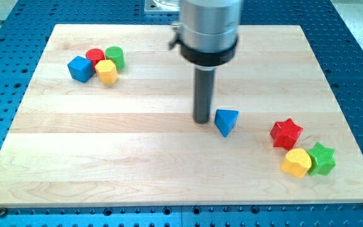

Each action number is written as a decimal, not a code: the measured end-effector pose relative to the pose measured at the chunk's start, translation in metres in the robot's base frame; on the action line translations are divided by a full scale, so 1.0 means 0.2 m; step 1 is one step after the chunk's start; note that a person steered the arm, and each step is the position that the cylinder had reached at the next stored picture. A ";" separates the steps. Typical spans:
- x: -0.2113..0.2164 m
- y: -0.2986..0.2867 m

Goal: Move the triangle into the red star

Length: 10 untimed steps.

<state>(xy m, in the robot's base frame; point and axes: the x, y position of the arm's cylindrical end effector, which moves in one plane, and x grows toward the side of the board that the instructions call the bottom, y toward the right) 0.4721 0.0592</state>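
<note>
A blue triangle (226, 121) lies on the wooden board, a little right of its middle. A red star (286, 133) lies further to the view's right, apart from the triangle. My tip (202, 120) stands on the board just left of the blue triangle, very close to it or touching it; the rod rises to the arm's silver body at the view's top.
A yellow heart and a green star (322, 158) lie just below the red star. At the upper left sit a blue cube (80, 68), a red cylinder (95, 56), a green cylinder (115, 57) and a yellow hexagonal block (106, 72). The board's (106, 145) edges border a blue perforated table.
</note>
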 end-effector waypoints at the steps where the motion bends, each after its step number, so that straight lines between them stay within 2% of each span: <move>1: 0.16 0.17; 2: 0.30 0.32; 3: 0.30 0.19; 4: 0.12 -0.14; 5: 0.07 -0.44; 6: 0.05 -1.05; 7: -0.17 -1.61; 8: -0.46 -1.81; 9: -0.47 -1.60; 10: -0.56 -1.53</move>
